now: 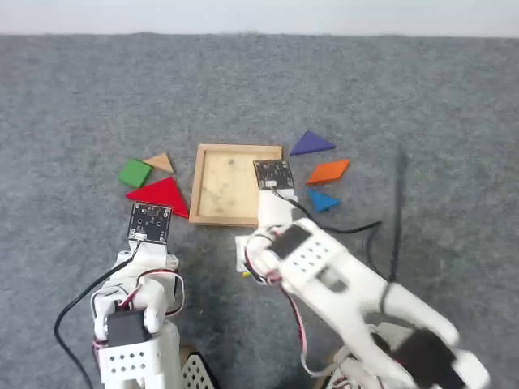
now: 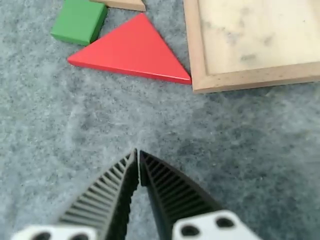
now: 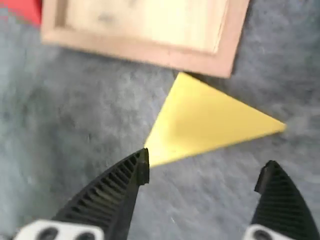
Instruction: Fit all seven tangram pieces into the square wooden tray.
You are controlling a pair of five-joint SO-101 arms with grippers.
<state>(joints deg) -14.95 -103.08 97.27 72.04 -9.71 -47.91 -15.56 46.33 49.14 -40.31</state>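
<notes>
The square wooden tray (image 1: 197, 188) lies on the grey carpet with nothing in it. A big yellow triangle (image 3: 202, 120) rests on the carpet just outside the tray's near rim (image 3: 145, 49). My right gripper (image 3: 206, 172) is open just short of it, one fingertip (image 3: 142, 164) at the triangle's corner. A large red triangle (image 2: 132, 50), a green square (image 2: 79, 21) and a tan triangle (image 2: 122, 4) lie left of the tray. My left gripper (image 2: 137, 156) is shut and holds nothing, on the carpet short of the red triangle.
Right of the tray lie a purple triangle (image 1: 310, 144), an orange parallelogram (image 1: 328, 171) and a small blue triangle (image 1: 322, 200). The right arm (image 1: 300, 251) reaches over the tray's near right corner. A black cable (image 1: 357, 229) trails beside it.
</notes>
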